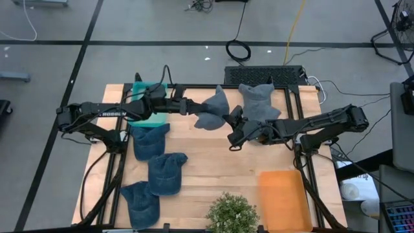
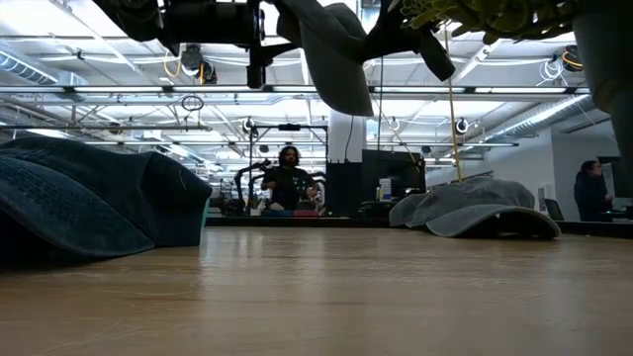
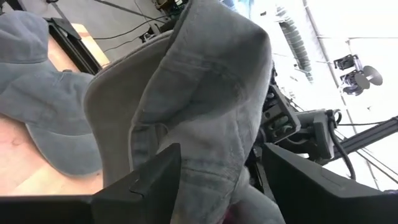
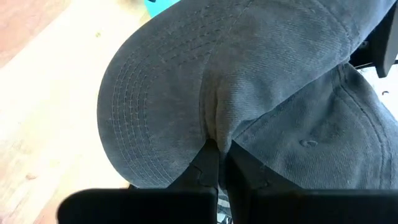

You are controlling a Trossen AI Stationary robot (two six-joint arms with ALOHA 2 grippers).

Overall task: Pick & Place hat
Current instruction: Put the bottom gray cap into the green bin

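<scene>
High view: a grey hat [image 1: 213,110] hangs above the middle of the counter [image 1: 213,175], gripped only from the right. The left end effector [image 1: 192,107] meets it from the left, the right end effector [image 1: 231,123] from the right. Three blue hats [image 1: 150,141] lie in a line down the left part of the counter, a second grey hat [image 1: 259,102] rests near the far edge, a teal bin [image 1: 151,102] sits under the left arm, and an orange tray [image 1: 283,191] stands empty at the near right, beside a plant [image 1: 231,213].

Low view: the held hat [image 2: 331,54] is clear of the counter, well above it.

Left wrist view: the left fingers [image 3: 152,177] stand wide, with hat cloth between them.

Right wrist view: the right fingers [image 4: 208,163] are pinched tight on a fold of the hat near its brim.

Judgement: pick complete, the hat looks mid hand-over between the arms; placing remains, destination not evident
</scene>
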